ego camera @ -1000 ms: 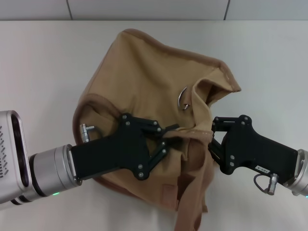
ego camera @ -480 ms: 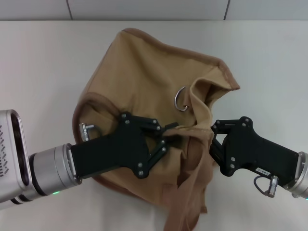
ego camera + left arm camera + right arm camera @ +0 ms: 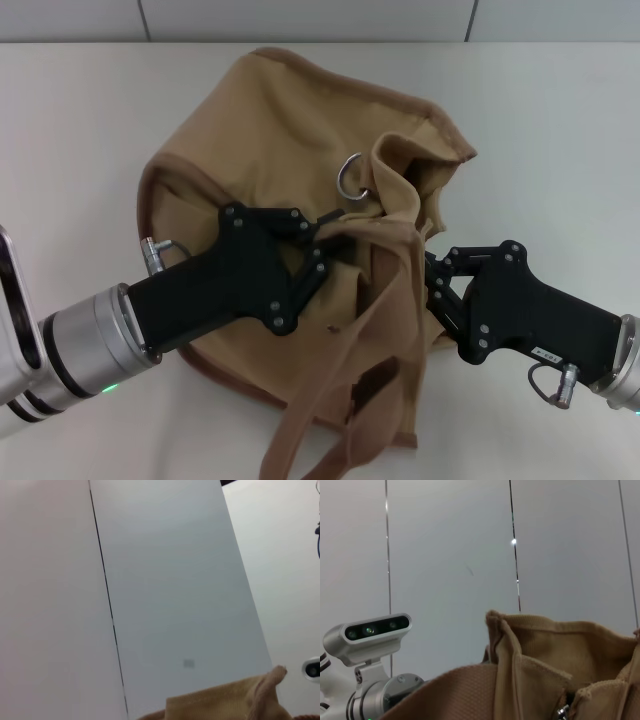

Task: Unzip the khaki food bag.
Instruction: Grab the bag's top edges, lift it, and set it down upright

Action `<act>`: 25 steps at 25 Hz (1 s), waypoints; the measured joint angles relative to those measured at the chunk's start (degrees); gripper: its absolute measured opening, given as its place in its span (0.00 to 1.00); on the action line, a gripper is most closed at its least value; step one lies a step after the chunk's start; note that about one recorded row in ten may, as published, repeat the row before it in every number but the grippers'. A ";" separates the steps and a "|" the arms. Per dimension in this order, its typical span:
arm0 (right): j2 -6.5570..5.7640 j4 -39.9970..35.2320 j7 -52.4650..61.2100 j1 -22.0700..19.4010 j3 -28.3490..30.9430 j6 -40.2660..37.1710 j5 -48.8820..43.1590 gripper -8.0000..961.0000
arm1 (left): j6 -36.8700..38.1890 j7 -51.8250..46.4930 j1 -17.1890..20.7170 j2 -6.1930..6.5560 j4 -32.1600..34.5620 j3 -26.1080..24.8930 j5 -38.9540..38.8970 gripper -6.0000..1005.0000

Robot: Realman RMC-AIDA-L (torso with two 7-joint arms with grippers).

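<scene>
Head view: the white tabletop (image 3: 80, 130) bears the khaki food bag (image 3: 270, 130), a slumped tan canvas tote with darker brown trim, lying mid-table between both arms. The left gripper (image 3: 335, 232), a black linkage jaw on a silver wrist, reaches in from the robot's left with its fingers pinched together on a fold of canvas near the bag's mouth. The right gripper (image 3: 428, 272), matching in build, presses against the bag's right flank; its fingers are closed on the canvas, which covers the tips. A loose fabric handle strap (image 3: 385, 330) trails toward the table's near edge, and a silver metal ring (image 3: 351, 178) stands just above the left fingertips. Judged from this pose, the step is opening the zip: one arm should anchor the canvas taut while the other draws the pull along the track. Only the right wrist view shows a small silver zipper pull (image 3: 563, 711) in the seam; the left wrist view shows mainly wall panels.
</scene>
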 joint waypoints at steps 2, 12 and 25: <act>0.00 0.01 -0.16 -0.01 0.04 0.01 0.00 0.02 | 0.62 0.01 0.19 0.00 -0.08 -0.39 -0.04 0.09; -0.30 -1.63 11.43 0.34 0.31 -4.29 0.21 0.02 | 3.03 1.53 0.72 0.00 -0.11 -0.69 -0.24 0.10; -0.68 -9.86 40.73 0.69 0.44 -12.42 0.94 0.02 | 2.37 1.60 1.06 0.00 -0.10 -0.81 -0.25 0.10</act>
